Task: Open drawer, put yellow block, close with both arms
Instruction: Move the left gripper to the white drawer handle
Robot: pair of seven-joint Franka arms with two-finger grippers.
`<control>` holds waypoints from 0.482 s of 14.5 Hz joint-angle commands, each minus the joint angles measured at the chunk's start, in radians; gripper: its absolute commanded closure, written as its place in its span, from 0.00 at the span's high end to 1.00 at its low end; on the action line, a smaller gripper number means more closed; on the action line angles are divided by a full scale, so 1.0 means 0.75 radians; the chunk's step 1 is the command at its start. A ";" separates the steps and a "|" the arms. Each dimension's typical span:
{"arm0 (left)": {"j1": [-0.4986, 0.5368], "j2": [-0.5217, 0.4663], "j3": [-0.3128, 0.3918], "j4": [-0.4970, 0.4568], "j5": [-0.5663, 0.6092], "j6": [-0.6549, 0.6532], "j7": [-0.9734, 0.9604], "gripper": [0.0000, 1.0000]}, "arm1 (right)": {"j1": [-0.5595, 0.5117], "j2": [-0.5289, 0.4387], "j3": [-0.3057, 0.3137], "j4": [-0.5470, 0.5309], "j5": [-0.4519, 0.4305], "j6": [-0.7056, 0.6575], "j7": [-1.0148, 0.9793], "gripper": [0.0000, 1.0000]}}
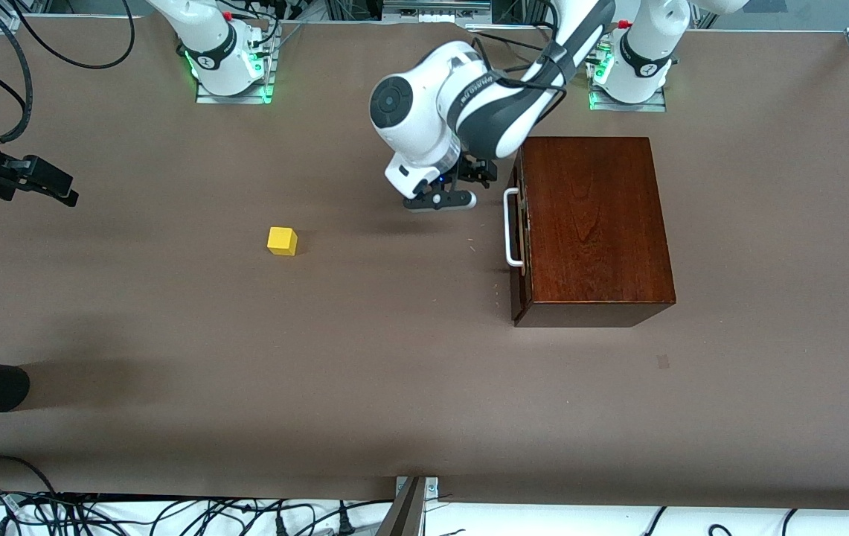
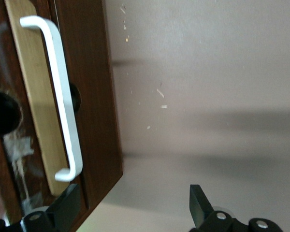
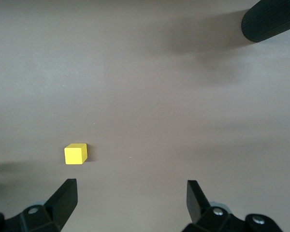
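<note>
So the drawer (image 1: 519,231) is shut, flush in the dark wooden box (image 1: 594,223) at the left arm's end of the tabletop (image 1: 394,372), white loop handle (image 1: 512,227) facing the middle. The yellow block (image 1: 282,240) sits out in the open, well apart from the box, toward the right arm's end.

Left pincer (image 1: 469,179) hangs just beside the handle's upper end, jaws wide open, holding nothing. Right pincer (image 1: 41,182) is also wide open and empty, waiting near the table's edge at its own end.

What could go wrong, I'd guess: the handle is thin, so a slightly off approach could miss it or bump the box. The box isn't visibly fixed down, so pulling might drag the whole thing.

There's lettering on the left arm's forearm, but I can't make it out.
</note>
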 commanded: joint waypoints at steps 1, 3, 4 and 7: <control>0.030 -0.020 0.003 -0.027 0.078 0.071 0.010 1.00 | -0.014 0.010 0.013 0.026 0.002 -0.014 -0.004 1.00; 0.051 -0.018 0.001 -0.027 0.115 0.080 0.024 1.00 | -0.014 0.010 0.013 0.024 0.002 -0.016 -0.004 1.00; 0.051 -0.016 0.001 -0.027 0.127 0.084 0.028 1.00 | -0.014 0.010 0.013 0.024 0.002 -0.014 -0.004 1.00; 0.049 0.009 0.001 -0.031 0.152 0.125 0.028 1.00 | -0.014 0.010 0.013 0.024 0.000 -0.014 -0.004 1.00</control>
